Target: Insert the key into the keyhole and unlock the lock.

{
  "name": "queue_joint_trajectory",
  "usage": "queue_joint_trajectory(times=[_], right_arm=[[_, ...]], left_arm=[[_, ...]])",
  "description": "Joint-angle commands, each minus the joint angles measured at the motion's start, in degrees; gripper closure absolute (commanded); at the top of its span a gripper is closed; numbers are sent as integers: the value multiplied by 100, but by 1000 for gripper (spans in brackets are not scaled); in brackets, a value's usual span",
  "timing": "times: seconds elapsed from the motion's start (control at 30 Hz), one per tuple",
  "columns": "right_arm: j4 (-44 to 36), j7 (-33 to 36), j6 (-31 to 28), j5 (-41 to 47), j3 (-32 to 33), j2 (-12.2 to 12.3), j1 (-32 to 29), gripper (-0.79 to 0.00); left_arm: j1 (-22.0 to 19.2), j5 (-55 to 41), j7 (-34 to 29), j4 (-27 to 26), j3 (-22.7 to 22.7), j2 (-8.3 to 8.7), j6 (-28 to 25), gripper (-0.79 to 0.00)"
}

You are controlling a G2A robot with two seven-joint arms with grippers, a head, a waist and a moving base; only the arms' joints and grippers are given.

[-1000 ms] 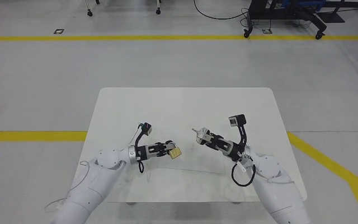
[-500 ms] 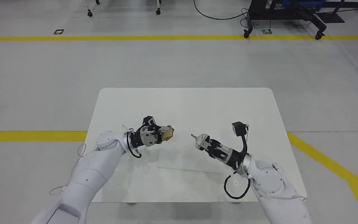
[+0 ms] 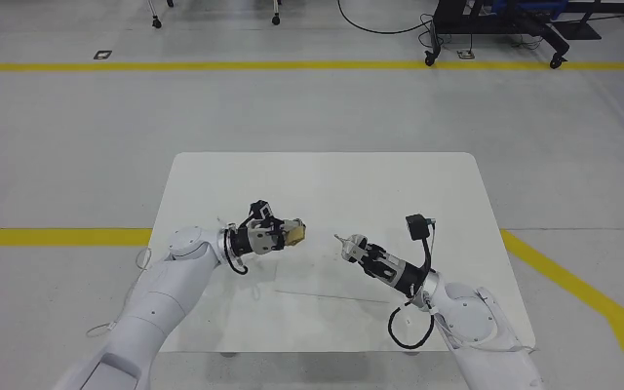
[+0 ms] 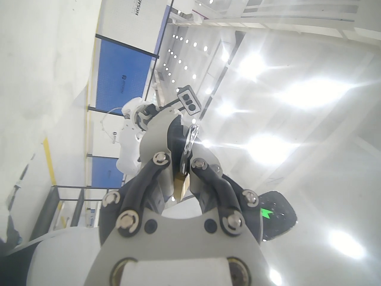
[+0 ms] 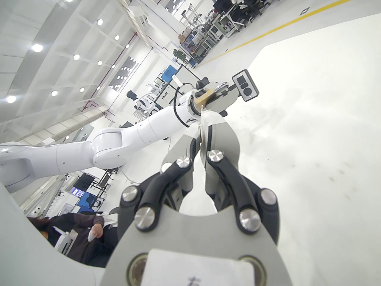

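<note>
Two small, rigid metal pieces make up this job. The lock (image 3: pixel 293 232) is a brass padlock, probably dense for its size and smooth-sided, so it is best clamped across the flat faces of its body, with the keyhole end left bare. The key (image 3: pixel 339 238) is thin, light and stiff. It wants holding by its head so the blade stays free, and it could easily swivel between the pads if pushed off-axis.

Both are held in the air above the table (image 3: pixel 390 185), near each other but not touching, with a clear gap between key tip and lock. The keyhole itself is too small to make out.

The left gripper (image 3: pixel 283 234) has its jaws clamped on the steel shackle, with the lock body jutting out beside the fingers. The right gripper (image 3: pixel 347 244) pinches the key, jaws nearly together on it, blade pointing toward the lock.

The left forearm lies roughly level and reaches inward across the table. The right forearm angles in from the opposite side, so the two wrists face one another — a pose that looks like lining up for insertion.
</note>
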Motion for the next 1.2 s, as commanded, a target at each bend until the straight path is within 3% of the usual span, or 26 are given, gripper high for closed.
queue_joint_trajectory(times=[0.0, 0.17, 0.33, 0.43, 1.0, 1.17], right_arm=[[-30, -88, 326, -382, -25, 0, 15, 0], [-162, -466, 816, -578, -273, -53, 38, 0], [-72, -877, 1000, -691, -387, -96, 98, 0], [-74, -1216, 1060, -72, -349, -135, 19, 0], [-67, -1222, 1021, 143, -297, -134, -34, 0], [-48, -551, 1487, 1549, -552, -191, 56, 0]], left_arm=[[38, 812, 998, -293, 7, 18, -51, 0], [53, 1507, 2065, -1001, -72, 63, -278, 0], [29, 1302, 2140, -1136, -104, 0, -163, 0], [-43, 1370, 2211, -1016, -84, -33, -184, 0], [18, 1362, 2295, -1123, -85, -38, -112, 0], [74, 1031, 2307, -1312, -184, -71, 241, 0]])
